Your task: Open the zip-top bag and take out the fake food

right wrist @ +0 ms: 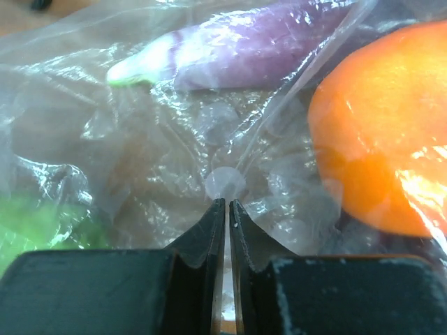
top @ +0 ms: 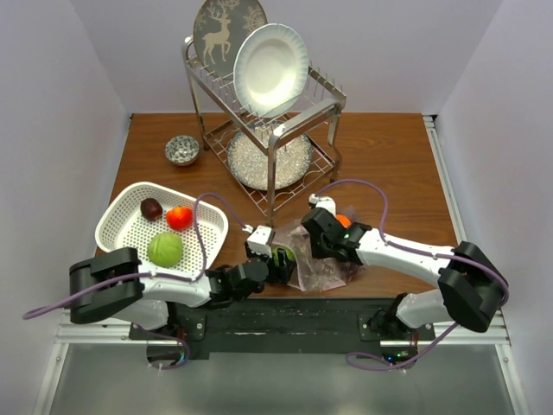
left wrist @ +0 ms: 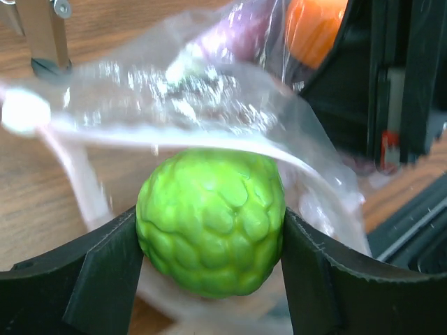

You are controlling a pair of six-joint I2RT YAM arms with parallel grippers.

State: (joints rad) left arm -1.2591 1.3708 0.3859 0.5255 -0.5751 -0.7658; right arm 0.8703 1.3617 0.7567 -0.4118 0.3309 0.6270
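Green fruit [left wrist: 209, 216] at bag [left wrist: 209, 98] rim (left gripper [left wrist: 209, 241] clamped)

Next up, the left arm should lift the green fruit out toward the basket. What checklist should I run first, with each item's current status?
1. Left gripper holds the green fruit, a finger against each side: ok.
2. Right gripper pinches the zip-top bag, jaws closed on the film: ok.
3. Green fruit free of the bag: not ok, film drapes over its top.
4. White basket has room: ok, bare floor shows.
5. Bag emptied: not ok, orange fruit and purple piece are inside.
6. Bag mouth wide enough for a clean pull: cannot tell.
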